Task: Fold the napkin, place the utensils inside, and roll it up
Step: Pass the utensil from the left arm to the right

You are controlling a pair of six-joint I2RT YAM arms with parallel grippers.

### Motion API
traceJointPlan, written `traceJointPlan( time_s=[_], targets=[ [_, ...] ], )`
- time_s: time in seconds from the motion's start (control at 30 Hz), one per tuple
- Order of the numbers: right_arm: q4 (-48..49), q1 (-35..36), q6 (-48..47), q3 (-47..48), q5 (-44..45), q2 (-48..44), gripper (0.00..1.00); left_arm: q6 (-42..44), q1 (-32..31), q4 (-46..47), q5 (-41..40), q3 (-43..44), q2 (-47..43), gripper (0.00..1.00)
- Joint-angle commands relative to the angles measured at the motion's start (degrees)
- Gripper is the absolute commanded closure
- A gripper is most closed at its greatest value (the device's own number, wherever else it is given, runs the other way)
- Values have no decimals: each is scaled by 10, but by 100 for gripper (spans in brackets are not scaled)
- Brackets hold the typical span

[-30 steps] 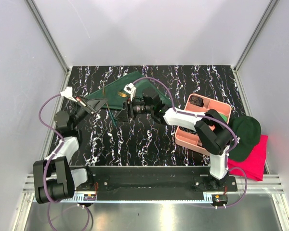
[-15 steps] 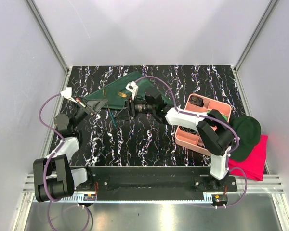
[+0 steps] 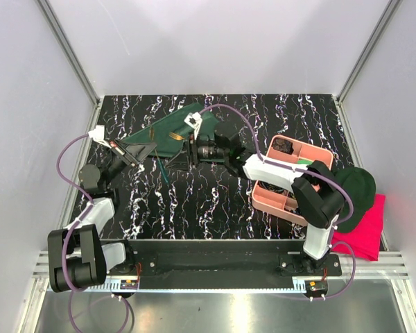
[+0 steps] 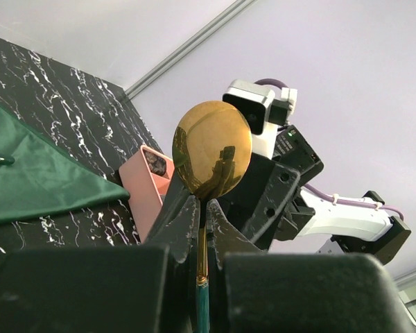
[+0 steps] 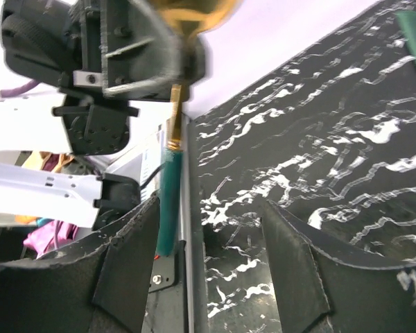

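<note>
Upright gold-bowled, teal-handled spoon (image 4: 211,156), left gripper (image 4: 202,202) clenched on it, right gripper (image 5: 211,239) parted

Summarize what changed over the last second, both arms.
Right claw swung toward the far side of the table and slightly right, jaws opening wider; nothing is gripped between them. Left claw stayed put, shut on the gold spoon. Napkin and pink tray look unchanged.
</note>
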Motion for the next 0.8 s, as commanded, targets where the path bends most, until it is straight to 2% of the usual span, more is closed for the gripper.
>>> traceJointPlan(
  time_s=[0.0, 0.4, 0.5, 0.63, 0.67, 0.73, 0.77],
  targets=[
    [9, 24, -16, 32, -12, -8, 32, 6, -3, 37, 12, -2, -19, 100],
    [38, 29, 21, 63, -56, 27, 37, 18, -14, 26, 14, 0, -22, 100],
    [46, 29, 33, 64, -68, 36, 42, 20, -15, 24, 15, 1, -22, 100],
    [49, 29, 35, 62, -69, 38, 57, 21, -17, 27, 16, 2, -24, 100],
    [49, 29, 33, 62, -69, 38, 71, 21, -17, 28, 17, 2, -24, 100],
    [46, 29, 32, 60, -66, 36, 84, 23, -17, 29, 18, 3, -24, 100],
    [44, 29, 24, 59, -65, 36, 95, 24, -18, 27, 22, 5, -26, 99]
  ],
)
